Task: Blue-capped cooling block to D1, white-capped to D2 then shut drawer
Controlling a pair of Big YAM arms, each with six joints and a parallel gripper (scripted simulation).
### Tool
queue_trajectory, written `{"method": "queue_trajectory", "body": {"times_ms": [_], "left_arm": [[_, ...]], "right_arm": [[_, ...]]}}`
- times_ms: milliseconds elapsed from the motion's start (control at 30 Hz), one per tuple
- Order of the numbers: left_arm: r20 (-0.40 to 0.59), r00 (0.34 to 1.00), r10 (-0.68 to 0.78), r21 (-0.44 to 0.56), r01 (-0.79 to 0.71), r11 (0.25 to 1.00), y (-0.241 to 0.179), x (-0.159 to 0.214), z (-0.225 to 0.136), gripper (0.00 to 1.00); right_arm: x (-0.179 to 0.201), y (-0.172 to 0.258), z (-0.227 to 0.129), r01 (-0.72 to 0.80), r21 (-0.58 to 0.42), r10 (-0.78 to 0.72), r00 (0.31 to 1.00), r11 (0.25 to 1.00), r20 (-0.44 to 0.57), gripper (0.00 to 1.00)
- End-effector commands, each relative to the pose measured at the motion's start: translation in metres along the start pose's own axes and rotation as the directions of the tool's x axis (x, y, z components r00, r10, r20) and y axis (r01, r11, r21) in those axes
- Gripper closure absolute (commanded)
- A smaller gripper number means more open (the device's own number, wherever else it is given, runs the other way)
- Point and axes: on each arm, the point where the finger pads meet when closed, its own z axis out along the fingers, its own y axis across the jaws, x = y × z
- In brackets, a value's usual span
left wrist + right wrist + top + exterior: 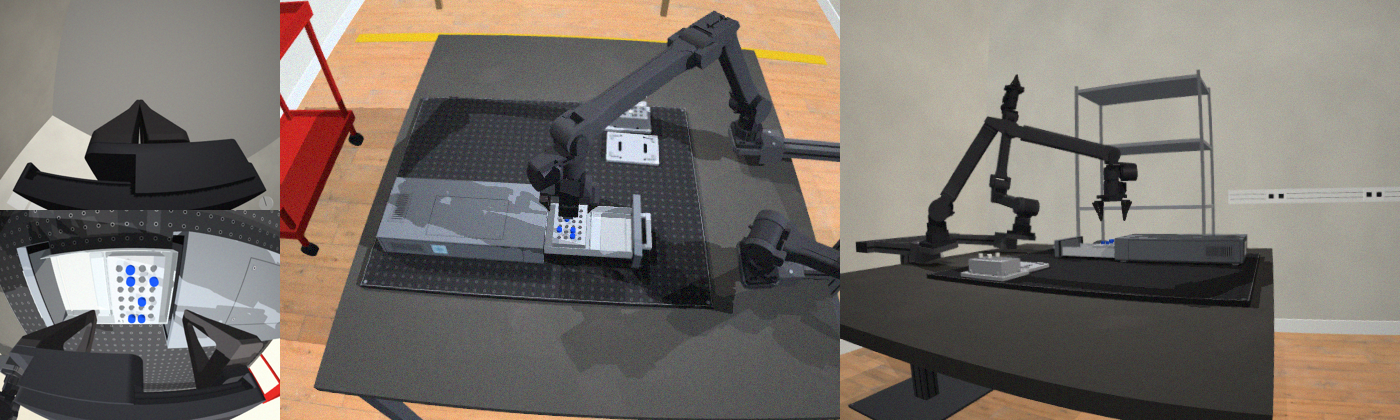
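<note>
The block with blue-capped tubes (569, 242) (136, 294) sits in the pulled-out drawer (636, 230) (1069, 247) (76, 284) of the cooler COLD (470, 215) (1180, 250) (226, 288), in the compartment nearest the housing. The compartment by the drawer's handle is empty. The block with white-capped tubes (630, 122) (995, 265) sits on D2, partly behind the right arm in the top view. D1 (632, 148) (1040, 265) is bare. My right gripper (569, 210) (1112, 220) (139, 314) is open and empty, above the blue-capped block. My left gripper (1016, 76) (139, 104) is shut, empty, pointing up.
The right arm reaches over the deck past D1 and D2. The left arm's base (757, 272) stands beyond the drawer's handle (647, 231). A red cart (315, 165) and a grey shelf (1145, 146) stand off the table.
</note>
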Motion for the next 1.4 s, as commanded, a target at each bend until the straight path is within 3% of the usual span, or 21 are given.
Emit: {"method": "queue_trajectory", "body": {"times_ms": [0, 200, 633, 1367], "left_arm": [[-0.034, 0.999, 0.008, 0.001, -0.008, 1.0, -0.002, 0.023, 0.008, 1.0], [-0.034, 0.999, 0.008, 0.001, -0.008, 1.0, -0.002, 0.023, 0.008, 1.0], [-0.034, 0.999, 0.008, 0.001, -0.008, 1.0, -0.002, 0.023, 0.008, 1.0], [-0.034, 0.999, 0.008, 0.001, -0.008, 1.0, -0.002, 0.023, 0.008, 1.0]], "right_arm": [[0.003, -0.021, -0.012, -0.034, 0.016, 0.034, 0.999, 0.999, 0.01, 0.0], [0.016, -0.013, -0.024, -0.02, 0.037, 0.019, 0.999, 0.999, 0.025, 0.0], [0.008, -0.013, -0.036, -0.01, 0.057, 0.008, 0.999, 0.998, 0.04, 0.0], [0.021, -0.007, -0.024, -0.016, 0.035, 0.015, 1.0, 0.999, 0.023, 0.0]]}}
